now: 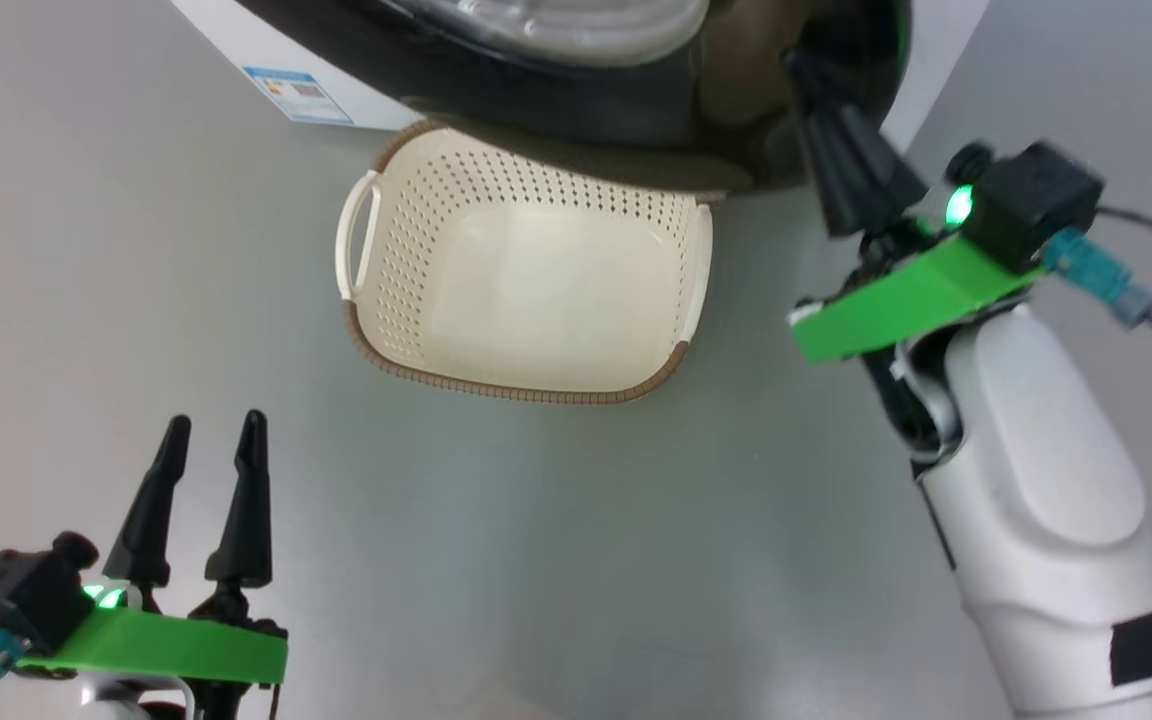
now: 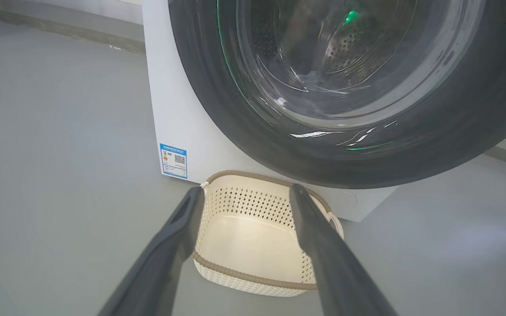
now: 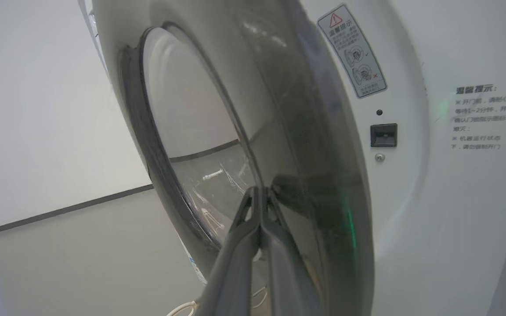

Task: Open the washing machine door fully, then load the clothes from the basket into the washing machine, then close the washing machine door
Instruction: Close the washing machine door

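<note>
Basket [image 1: 406, 230] is sitting bare on the floor, no clothes in it, so loading is looking done. Clothes are prob lying in the drum [image 2: 345, 48] behind the basket, but glare on the glass is making that impossible to confirm.

Door [image 1: 576, 100] is hanging over the basket's far rim. From the R wrist it's standing at an angle to the machine [image 2: 182, 109] front, w/ the latch slot [image 3: 383, 134] lying uncovered beside its free edge, so it's not latched yet.

R gripper [image 3: 260, 192] is sitting up and to the right of the basket, jaws pressed together w/ nothing between them. Its tips are touching, or v. nearly touching, the door's glossy outer face near that free edge.

L gripper [image 1: 215, 425] is hovering on the basket's near side, off to the left. Its jaws are spread wide, holding nothing, w/ the fingers pointing toward the basket.

Judging by this, opening and loading are done and closing is in hand. Left to do: swinging the door through the last bit and pressing till it's catching.
</note>
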Robot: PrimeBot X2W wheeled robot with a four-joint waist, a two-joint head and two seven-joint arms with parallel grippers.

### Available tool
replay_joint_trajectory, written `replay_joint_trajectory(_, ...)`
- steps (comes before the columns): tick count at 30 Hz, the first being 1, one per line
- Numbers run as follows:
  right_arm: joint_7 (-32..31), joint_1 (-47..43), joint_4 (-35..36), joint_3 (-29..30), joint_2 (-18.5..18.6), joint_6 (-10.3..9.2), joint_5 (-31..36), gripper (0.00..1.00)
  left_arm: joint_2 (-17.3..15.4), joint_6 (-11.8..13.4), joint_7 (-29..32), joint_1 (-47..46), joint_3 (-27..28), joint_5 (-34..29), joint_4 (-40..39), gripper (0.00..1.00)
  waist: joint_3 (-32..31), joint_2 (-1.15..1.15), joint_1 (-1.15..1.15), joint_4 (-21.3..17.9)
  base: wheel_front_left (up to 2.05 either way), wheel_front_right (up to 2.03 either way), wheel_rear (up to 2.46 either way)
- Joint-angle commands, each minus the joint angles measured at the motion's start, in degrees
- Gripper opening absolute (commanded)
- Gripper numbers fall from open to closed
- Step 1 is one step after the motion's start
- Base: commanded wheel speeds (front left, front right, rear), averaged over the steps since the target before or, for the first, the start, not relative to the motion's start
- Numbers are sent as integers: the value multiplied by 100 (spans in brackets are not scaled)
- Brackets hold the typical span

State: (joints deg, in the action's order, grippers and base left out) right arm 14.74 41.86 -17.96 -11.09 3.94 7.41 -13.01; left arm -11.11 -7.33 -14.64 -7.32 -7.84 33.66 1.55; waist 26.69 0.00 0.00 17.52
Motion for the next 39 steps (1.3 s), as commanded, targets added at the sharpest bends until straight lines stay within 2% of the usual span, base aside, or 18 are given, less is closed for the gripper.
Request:
replay_joint_trajectory(1,26,212,92,43,-106,8,-83,0,-185,-15,-36,-130,166,51,-130,100,149,0,0,18,0,0,0)
replay_joint_trajectory(26,26,2331,-856,889,-106,8,68,0,-169,-15,-36,-659,-180,568,-142,100,987,0,0,314,0,0,0)
replay_joint_trajectory(32,26,2469,-887,797,-106,8,124,0,-159,-15,-36,-682,-205,588,-122,100,1019,0,0,297,0,0,0)
replay_joint_trajectory(39,26,2190,-743,590,-106,8,-62,0,-175,-15,-36,-668,-166,545,-162,100,881,0,0,130,0,0,0)
